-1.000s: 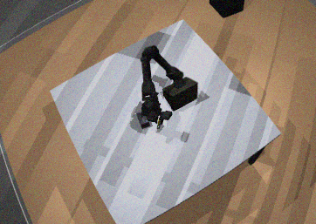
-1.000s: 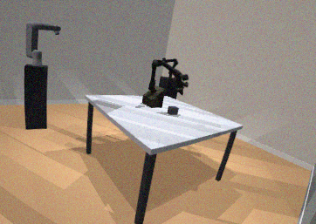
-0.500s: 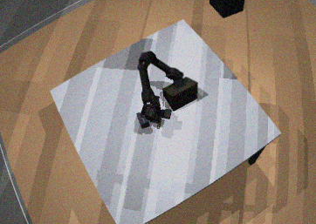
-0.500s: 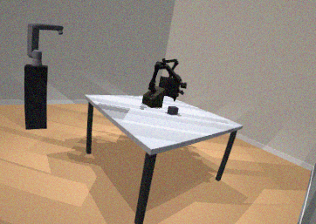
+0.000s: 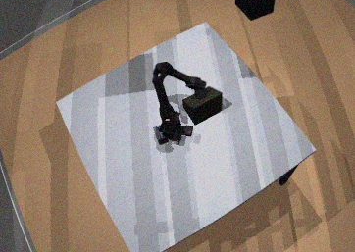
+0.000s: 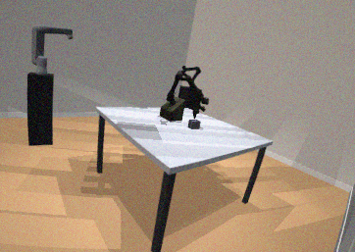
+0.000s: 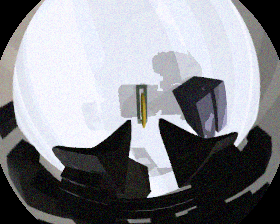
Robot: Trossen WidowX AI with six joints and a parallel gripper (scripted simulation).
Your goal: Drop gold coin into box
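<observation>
The gold coin (image 7: pixel 144 110) stands on edge in the dark-green holder (image 7: pixel 138 100), seen nearly edge-on in the wrist view. The closed grey box (image 7: pixel 193 100) (image 6: pixel 194 125) stands right of them in the wrist view; its lid slot is not clear. My gripper (image 7: pixel 144 121) points down above the table. Its two black fingers are parted, with nothing between them. The coin shows just beyond the fingertips, near the middle of the gap and slightly left. The remaining height above it is hard to judge. In the top and exterior views the coin cannot be made out.
A dark block (image 5: pixel 202 107) (image 6: pixel 171 111) at the arm's base stands on the white table (image 5: pixel 211 181) (image 6: pixel 169 157). The arm arches up from it. A black pedestal (image 6: pixel 40 110) carrying a grey arm stands on the floor away from the table.
</observation>
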